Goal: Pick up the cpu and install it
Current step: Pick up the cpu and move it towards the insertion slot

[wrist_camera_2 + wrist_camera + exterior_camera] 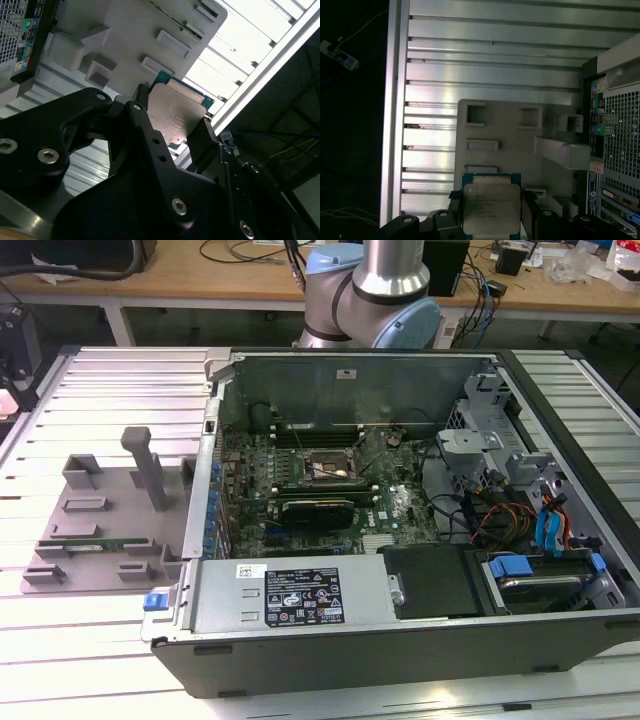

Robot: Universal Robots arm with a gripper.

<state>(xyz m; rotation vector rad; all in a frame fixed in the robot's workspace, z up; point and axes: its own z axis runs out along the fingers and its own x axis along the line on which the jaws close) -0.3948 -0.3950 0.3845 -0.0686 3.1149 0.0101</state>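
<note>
The cpu [491, 206], a flat square chip with a silver-grey top and green edge, sits between the black fingers [454, 201] of my gripper [491, 210]. The gripper is shut on its two opposite sides. In the second wrist view the cpu [177, 115] is held the same way by the gripper [172, 124], high above the grey plastic tray [127, 25]. The open socket [326, 468] lies on the motherboard inside the computer case [300, 595] in the exterior view.
The grey tray [100, 525] with its upright post [150, 465] lies on the slatted aluminium table [60, 640] at the exterior view's left of the case. A black graphics card [316, 508] sits just in front of the socket. Cables and drive bays [530, 530] crowd the case's right.
</note>
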